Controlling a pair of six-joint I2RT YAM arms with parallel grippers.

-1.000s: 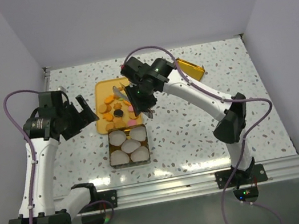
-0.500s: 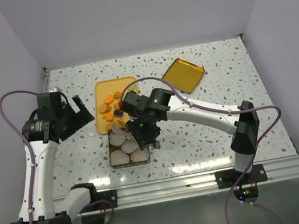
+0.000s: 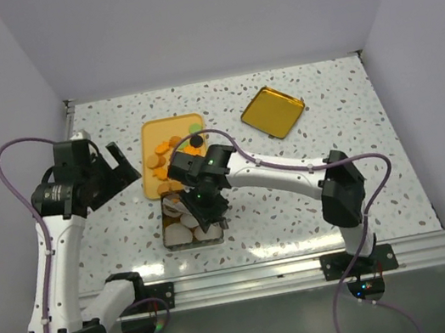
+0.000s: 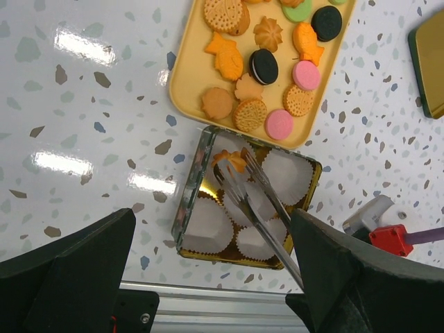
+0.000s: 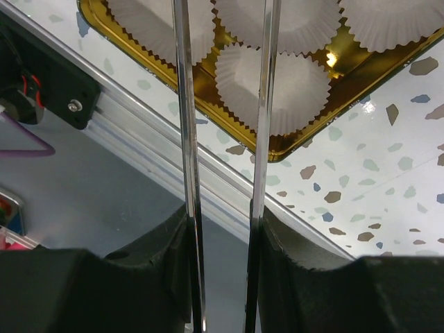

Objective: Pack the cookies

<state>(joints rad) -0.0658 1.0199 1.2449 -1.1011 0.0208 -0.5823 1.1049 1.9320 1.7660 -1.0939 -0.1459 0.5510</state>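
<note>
My right pincer (image 5: 222, 239) clamps long metal tongs (image 5: 184, 104) whose tips pinch an orange cookie (image 4: 232, 161) over the upper-left white paper cup (image 4: 218, 146) in the rectangular gold tin (image 4: 182, 211).

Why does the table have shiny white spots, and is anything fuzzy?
Left wrist view: light bounces off the table as white patches, and the left gripper's fingers are dark, blurry blobs. Top external view: pale shine along the table's near edge. Right wrist view: the gold tin glints, and the black foreground is soft.
</note>
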